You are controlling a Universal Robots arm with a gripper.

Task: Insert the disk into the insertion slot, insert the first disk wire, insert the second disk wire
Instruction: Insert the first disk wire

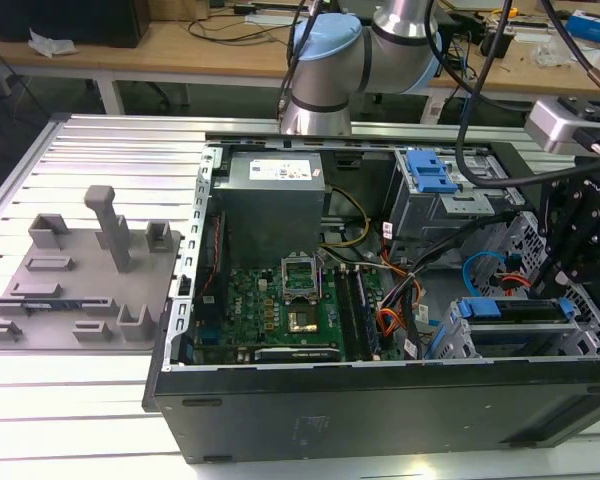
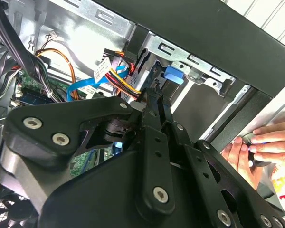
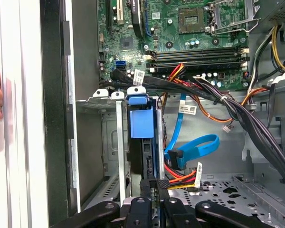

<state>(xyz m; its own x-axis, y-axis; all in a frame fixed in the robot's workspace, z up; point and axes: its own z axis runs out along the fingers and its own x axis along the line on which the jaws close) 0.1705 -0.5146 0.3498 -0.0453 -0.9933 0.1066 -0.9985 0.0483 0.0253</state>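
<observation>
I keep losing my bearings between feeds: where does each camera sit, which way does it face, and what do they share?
Exterior view: off the arm, looking down into the open computer case; the arm and gripper show.
First wrist view: on the wrist, looking past the gripper at the disk and circuit board.
Second wrist view: on the wrist, looking along the gripper toward the disk.
Both wrist views share the gripper, the disk and a person's hand outside the case.

An open case (image 1: 360,410) is lying on the slatted bench (image 1: 60,400), its motherboard (image 1: 250,300) facing up beside the power supply (image 1: 275,195); a grey fixture (image 1: 80,280) is sitting just beside the case
</observation>
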